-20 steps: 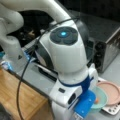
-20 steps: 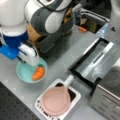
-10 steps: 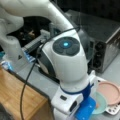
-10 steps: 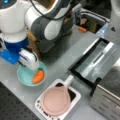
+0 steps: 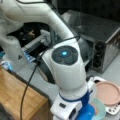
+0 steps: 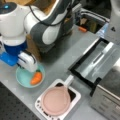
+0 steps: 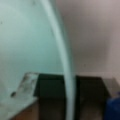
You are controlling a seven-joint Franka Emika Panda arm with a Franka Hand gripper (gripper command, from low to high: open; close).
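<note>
Inside the teal bowl (image 6: 23,77) lies the carrot (image 6: 36,78), long axis slanting toward a front view's top right, thicker end upper right. The end effector (image 6: 27,65) grips the bowl's rim; I cannot tell how wide it stands. Gripping loosely, it could lose the rim and tip the bowl across the counter (image 6: 60,57).

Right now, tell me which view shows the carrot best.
A front view: the carrot lies whole in the bowl, beside the pincer. In a front view the arm partly hides it; some of the bowl's inside shows. The wrist view shows the bowl but no carrot.
</note>
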